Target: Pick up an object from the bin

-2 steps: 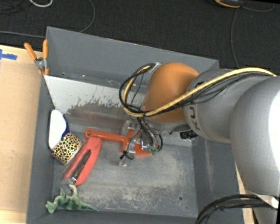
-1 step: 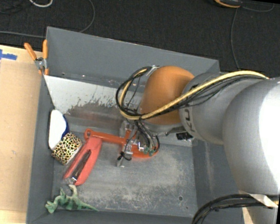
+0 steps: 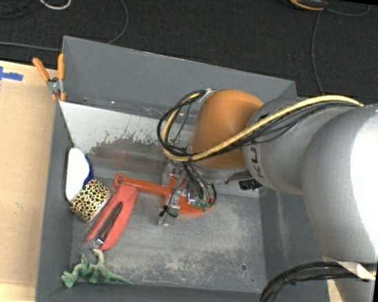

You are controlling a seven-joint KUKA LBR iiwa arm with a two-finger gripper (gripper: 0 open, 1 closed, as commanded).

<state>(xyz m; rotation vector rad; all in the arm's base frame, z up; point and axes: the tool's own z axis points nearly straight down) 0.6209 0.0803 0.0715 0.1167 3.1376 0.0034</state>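
The gripper (image 3: 168, 212) hung low in the middle of the bin (image 3: 171, 81), below the arm's orange cover and a loop of cables, and whether it was spread or pressed together could not be told. It sat right at the right end of an orange tool (image 3: 143, 187), a slim bar that lay flat on the bin's floor and ran leftward from under the gripper; whether the gripper touched or gripped the bar could not be made out. At the bar's left end a red handle (image 3: 113, 218) with a dark strip along it angled down toward the bin's lower left, and whether the two were one piece was unclear. Just left of that handle lay a leopard-print roll (image 3: 90, 200), touching a white and blue thing (image 3: 77, 170) that rested against the left wall. A green toy lizard (image 3: 93, 273) lay in the bin's lower left corner, near the handle's tip and apart from the rest.
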